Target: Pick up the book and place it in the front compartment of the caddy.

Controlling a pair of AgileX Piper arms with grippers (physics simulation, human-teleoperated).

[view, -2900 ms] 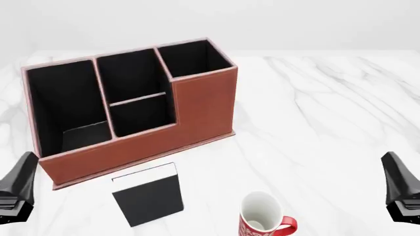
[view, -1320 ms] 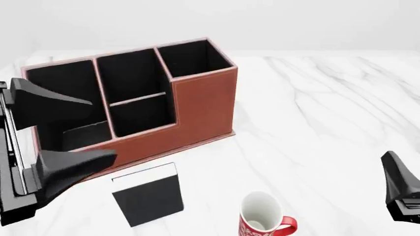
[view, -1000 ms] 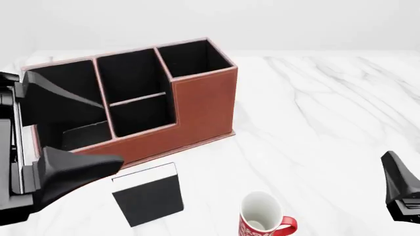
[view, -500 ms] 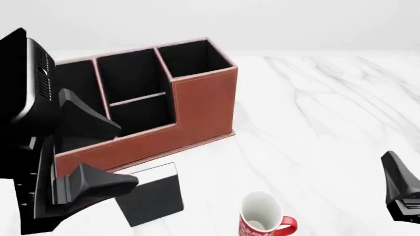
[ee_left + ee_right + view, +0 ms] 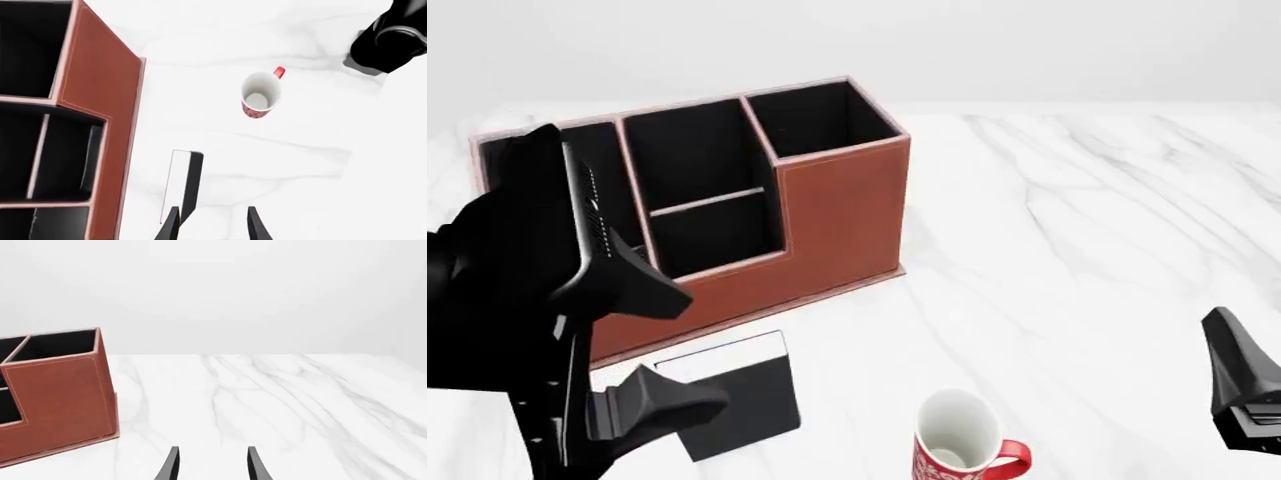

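Black book point(image 5: 190, 185) stands just beside the spread left hand point(image 5: 212, 224).

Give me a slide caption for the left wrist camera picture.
Open left gripper above the upright black book, beside the brown caddy, with a red mug farther along the marble table.

book point(image 5: 741, 400) before caddy point(image 5: 827, 215) | mug point(image 5: 961, 445) right of book
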